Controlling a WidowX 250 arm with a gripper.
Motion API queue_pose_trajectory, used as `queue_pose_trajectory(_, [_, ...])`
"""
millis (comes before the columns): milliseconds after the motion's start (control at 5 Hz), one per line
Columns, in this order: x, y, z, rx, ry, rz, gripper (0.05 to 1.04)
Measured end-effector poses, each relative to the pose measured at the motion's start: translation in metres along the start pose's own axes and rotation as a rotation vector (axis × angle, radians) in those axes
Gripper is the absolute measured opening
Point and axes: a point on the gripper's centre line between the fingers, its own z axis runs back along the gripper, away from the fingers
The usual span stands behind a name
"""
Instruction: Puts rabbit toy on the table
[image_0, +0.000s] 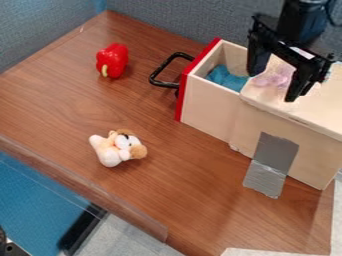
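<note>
Black pincer (272, 86) with fingers spread apart, over the wooden box (310, 150) with a pink thing (272, 79) on top. Next to that, a pulled-out drawer (207, 106). Farther out, on the brown table (174, 185), a soft rabbit toy (115, 149) and a red pepper (115, 59).

A red pepper (112, 60) lies near the open drawer (208, 104), which holds something blue (227, 78); grey tape (270, 162) sticks to the cabinet (312, 154).

Directly below the black gripper (274, 86), a pink object (280, 76); to its left in view, a red-fronted drawer (210, 102), red pepper (113, 57) and white-and-tan plush toy (117, 149) on brown wood-grain table (180, 190).
</note>
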Motion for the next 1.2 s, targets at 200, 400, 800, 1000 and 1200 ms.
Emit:
queue_pose_trajectory(200, [0.010, 0.004, -0.007, 0.011, -0.001, 0.010, 1.000])
queue_pose_trajectory(400, [0.012, 0.008, -0.008, 0.010, -0.001, 0.023, 0.964])
queue_pose_trajectory(800, [0.005, 0.010, -0.012, 0.012, 0.035, 0.029, 0.379])
queue_pose_trajectory(1000, [0.002, 0.023, 0.003, -0.012, 0.027, 0.058, 0.167])
queue_pose_trajectory(1200, [-0.008, 0.056, 0.027, -0.041, 0.007, 0.148, 0.077])
